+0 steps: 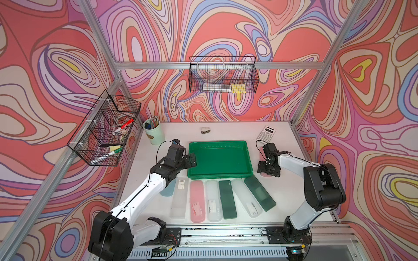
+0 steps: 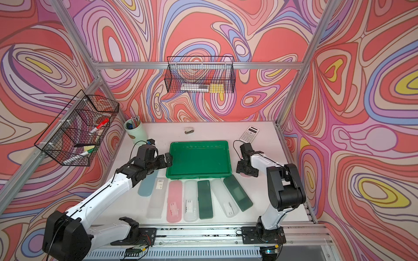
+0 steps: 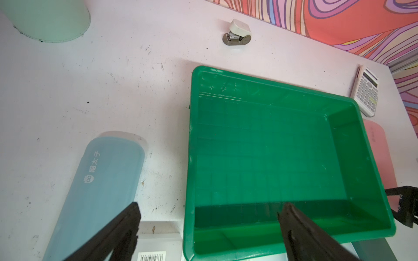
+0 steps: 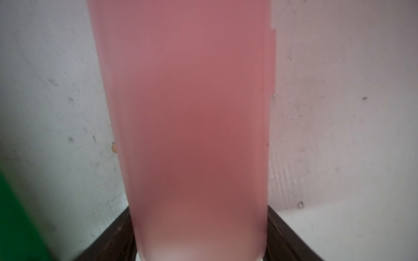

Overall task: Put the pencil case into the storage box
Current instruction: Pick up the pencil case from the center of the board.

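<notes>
"Anything in the storage box (image 1: 220, 158) yet?"

"No, empty. Seven cases (image 1: 213, 200) lie in a row on the desk (image 1: 226, 133) before it. The right pincer (image 1: 268, 169) pinches the pink pencil case (image 4: 194, 113) lying beside the box; the left pincer (image 3: 210, 206) hangs spread, empty."

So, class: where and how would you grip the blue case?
Take the blue case across its narrow width, from above, pinching the two long edges: it lies flat on the table. Choose the far half, where the clear case beside it leaves room.
</notes>
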{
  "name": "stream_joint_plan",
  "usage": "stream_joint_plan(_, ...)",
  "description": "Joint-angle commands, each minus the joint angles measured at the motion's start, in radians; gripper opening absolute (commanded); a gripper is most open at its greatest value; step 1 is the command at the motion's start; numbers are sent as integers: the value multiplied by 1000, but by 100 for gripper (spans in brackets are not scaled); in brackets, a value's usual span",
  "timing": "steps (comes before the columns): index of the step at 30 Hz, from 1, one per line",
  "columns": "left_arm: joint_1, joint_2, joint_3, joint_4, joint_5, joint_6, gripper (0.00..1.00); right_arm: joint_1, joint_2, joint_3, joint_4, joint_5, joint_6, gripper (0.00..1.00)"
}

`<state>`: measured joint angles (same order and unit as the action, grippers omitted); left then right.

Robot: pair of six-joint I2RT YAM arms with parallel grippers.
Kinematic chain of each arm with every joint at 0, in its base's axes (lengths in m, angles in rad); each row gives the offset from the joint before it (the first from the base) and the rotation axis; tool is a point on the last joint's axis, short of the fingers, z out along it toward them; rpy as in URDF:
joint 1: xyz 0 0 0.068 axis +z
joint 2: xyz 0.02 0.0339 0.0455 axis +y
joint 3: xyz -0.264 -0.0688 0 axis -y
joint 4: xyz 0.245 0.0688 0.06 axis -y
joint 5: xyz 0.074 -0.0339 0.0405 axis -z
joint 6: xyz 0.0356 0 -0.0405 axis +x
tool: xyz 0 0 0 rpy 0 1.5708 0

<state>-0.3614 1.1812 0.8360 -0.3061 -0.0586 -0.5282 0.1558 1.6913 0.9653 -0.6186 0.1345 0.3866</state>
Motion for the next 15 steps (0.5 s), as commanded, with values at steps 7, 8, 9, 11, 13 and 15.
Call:
stream_joint_plan(7, -8, -60, 37, -75, -41, -6, 99, 65, -122, -11, -80, 94, 36, 62)
stream_joint_plan(8, -8, -64, 40, -84, -41, -8, 99, 71, -144, -11, -91, 97, 42, 62)
stream_joint_plan(9, -8, -67, 44, -87, -38, -9, 99, 75, -166, -10, -102, 98, 47, 62)
stream_joint_plan(11, -8, -75, 49, -88, -17, -6, 99, 84, -219, -4, -128, 98, 56, 62)
stream_joint_plan(13, -8, -76, 56, -93, -3, -12, 99, 92, -266, 15, -162, 102, 65, 62)
stream_joint_plan(15, -10, -74, 69, -101, 7, -19, 99, 99, -308, 39, -199, 104, 71, 62)
